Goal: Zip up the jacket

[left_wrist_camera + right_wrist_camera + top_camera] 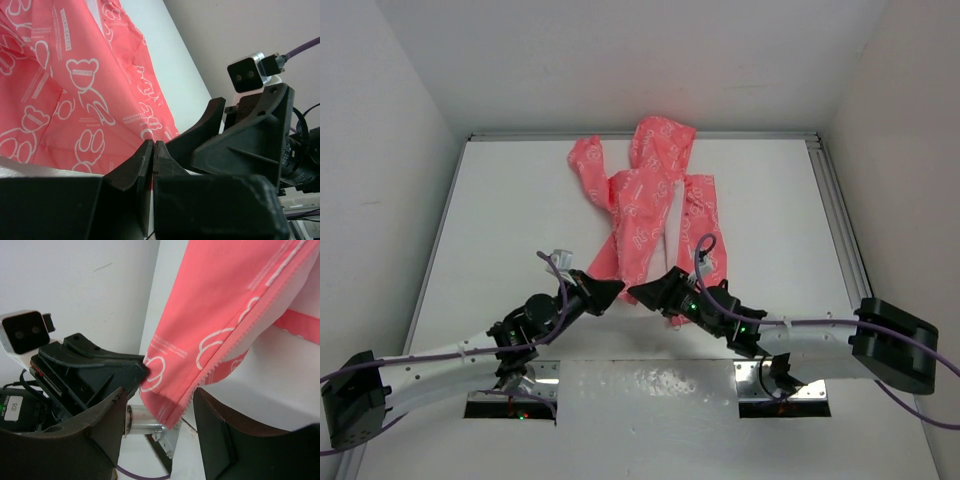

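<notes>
The coral-pink jacket (642, 200) lies spread on the white table, hood at the far end and front unzipped, showing a strip of white lining. My left gripper (607, 292) is shut on the lower hem corner of one front panel. In the right wrist view its tip (142, 371) pinches that fabric, and the panel (225, 300) hangs lifted from it. My right gripper (159, 392) stands open, one finger on each side of the bottom end of the zipper teeth (210, 371), not touching them. In the left wrist view the left gripper (153, 145) is pressed together before the jacket (75, 90).
White walls enclose the table (520, 230) on the left, back and right, with a metal rail (835, 215) along its right edge. The right gripper's fingers are close beside my left fingers. Both arm bases sit at the near edge.
</notes>
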Robot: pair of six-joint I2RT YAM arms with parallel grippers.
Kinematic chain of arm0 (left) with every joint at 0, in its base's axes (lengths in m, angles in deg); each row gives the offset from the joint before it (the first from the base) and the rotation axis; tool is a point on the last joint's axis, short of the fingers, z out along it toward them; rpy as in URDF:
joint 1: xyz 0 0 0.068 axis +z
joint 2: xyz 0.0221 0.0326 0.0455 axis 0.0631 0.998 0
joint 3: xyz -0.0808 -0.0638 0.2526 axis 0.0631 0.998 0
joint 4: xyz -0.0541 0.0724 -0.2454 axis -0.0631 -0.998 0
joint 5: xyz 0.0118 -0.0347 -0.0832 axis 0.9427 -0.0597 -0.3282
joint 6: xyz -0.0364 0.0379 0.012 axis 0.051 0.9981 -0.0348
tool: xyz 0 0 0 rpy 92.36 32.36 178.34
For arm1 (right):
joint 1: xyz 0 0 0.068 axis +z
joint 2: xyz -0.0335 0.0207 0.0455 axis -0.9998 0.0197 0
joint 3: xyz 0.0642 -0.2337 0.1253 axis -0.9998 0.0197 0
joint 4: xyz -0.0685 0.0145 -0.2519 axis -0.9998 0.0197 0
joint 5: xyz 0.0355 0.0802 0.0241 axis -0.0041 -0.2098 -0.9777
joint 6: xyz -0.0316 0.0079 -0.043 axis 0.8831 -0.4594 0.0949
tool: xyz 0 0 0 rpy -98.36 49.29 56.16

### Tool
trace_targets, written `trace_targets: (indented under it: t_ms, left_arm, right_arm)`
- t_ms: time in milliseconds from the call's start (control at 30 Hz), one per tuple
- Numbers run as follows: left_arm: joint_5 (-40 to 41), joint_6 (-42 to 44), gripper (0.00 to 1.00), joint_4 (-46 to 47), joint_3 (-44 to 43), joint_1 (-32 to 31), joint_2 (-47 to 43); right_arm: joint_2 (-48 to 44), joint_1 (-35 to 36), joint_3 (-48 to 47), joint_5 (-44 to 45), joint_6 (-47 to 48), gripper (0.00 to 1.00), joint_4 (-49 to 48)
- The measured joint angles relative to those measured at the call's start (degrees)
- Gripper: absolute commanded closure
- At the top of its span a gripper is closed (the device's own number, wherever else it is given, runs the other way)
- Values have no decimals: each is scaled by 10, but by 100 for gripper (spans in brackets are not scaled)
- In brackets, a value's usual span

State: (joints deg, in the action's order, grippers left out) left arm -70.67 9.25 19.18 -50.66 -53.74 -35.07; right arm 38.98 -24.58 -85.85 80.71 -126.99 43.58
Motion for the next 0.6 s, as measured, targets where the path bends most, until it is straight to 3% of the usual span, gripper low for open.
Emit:
trace_targets:
  t_ms: [367, 600]
  left_arm:
    - [-10, -18, 100, -1, 15, 0, -30]
    - [-16, -28, 100, 0, 19, 0, -35]
  right_arm:
    - [50, -8, 5, 10, -21, 46, -75]
    - [56, -8, 18, 13, -35, 66, -103]
